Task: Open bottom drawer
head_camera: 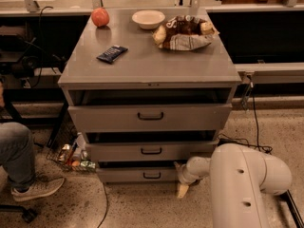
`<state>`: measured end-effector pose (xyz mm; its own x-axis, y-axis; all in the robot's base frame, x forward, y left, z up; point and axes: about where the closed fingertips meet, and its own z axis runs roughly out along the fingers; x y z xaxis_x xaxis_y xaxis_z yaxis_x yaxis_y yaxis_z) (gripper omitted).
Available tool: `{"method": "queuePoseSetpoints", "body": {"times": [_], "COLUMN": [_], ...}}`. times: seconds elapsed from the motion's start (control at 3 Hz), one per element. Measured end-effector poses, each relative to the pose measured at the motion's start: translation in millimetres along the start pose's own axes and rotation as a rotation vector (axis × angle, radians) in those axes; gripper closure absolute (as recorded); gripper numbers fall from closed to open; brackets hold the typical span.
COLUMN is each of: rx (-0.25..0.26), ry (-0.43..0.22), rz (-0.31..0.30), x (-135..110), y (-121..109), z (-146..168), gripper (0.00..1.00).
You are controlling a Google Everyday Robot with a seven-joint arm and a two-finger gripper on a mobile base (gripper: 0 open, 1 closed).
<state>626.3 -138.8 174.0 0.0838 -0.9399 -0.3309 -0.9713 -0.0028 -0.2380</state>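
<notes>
Hovering beside bottom drawer (122, 175)'s right end: jaws.

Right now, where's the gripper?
Camera view, low centre-right: the gripper is at the right end of the bottom drawer, right of its black handle, near the floor.

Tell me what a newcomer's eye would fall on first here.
The bulky white robot arm at lower right, its pincer low by the right end of the bottom drawer, near the floor. Next, the gray three-drawer cabinet at centre, with an apple, a bowl and a snack bag along the back of its top.
</notes>
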Motion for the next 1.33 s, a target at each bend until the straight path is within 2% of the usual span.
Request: {"method": "queuePoseSetpoints", "body": {"times": [0.33, 0.67, 1.0, 1.33], "rx": [-0.018, -0.025, -0.064, -0.064], "ry": [0.023, 0.046, 0.056, 0.055], "rz": [0.022, 0.018, 0.034, 0.034], "x": [18, 25, 29, 26], "y": [8, 27, 54, 52], "z": [6, -13, -22, -30], "gripper": [0.22, 0.45, 0.68, 0.92]}}
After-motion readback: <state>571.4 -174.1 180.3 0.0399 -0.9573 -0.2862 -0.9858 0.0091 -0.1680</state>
